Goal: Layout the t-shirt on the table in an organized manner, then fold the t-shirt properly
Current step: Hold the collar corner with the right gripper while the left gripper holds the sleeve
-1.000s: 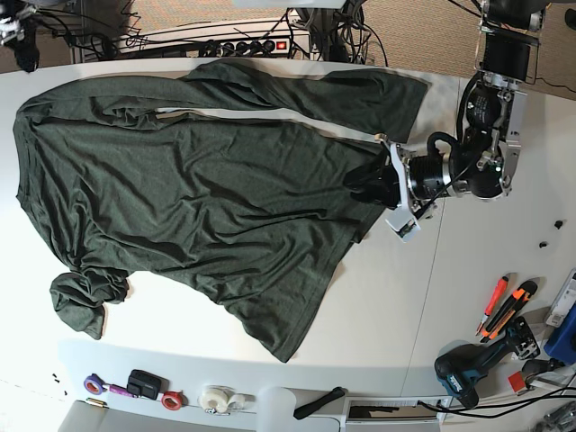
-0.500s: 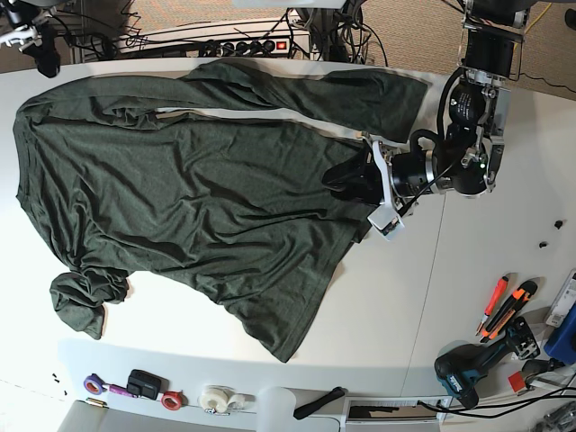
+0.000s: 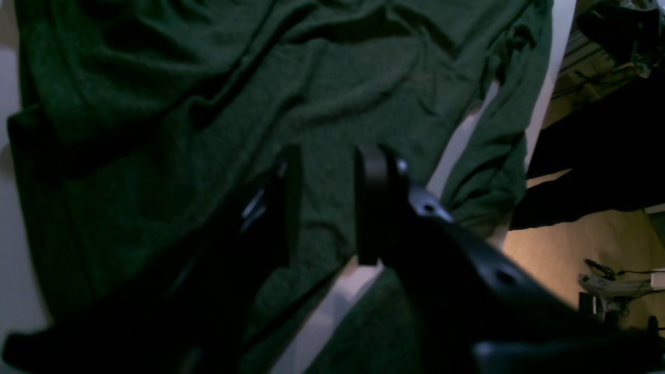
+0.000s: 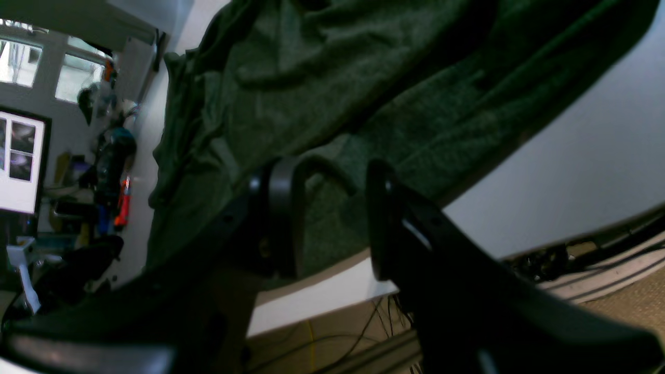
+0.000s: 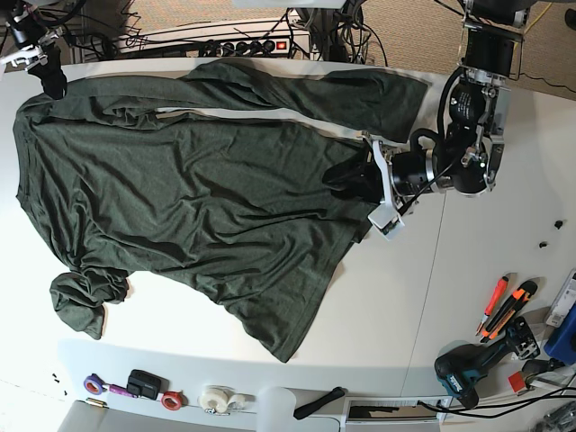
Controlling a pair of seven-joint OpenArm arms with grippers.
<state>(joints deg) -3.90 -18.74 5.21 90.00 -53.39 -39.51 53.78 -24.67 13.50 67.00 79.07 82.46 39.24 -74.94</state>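
The dark green t-shirt (image 5: 180, 198) lies spread and wrinkled across the white table (image 5: 486, 243), with one sleeve bunched at the lower left. My left gripper (image 5: 346, 180) hovers over the shirt's right edge. In the left wrist view the left gripper (image 3: 324, 208) is open, and the t-shirt (image 3: 337, 93) shows through the gap below it. My right gripper (image 5: 52, 81) is at the shirt's top-left corner. In the right wrist view the right gripper (image 4: 330, 218) is open above the t-shirt (image 4: 337, 78) near the table (image 4: 571, 171) edge.
A power strip (image 5: 243, 45) and cables lie along the far edge. Orange cutters (image 5: 504, 306) and a blue drill (image 5: 468, 369) sit at the lower right. Tape rolls (image 5: 171, 399) and small items line the near edge.
My left gripper has moved left, further over the shirt's right edge. The right gripper has come down to the shirt's top-left corner. The shirt lies the same.
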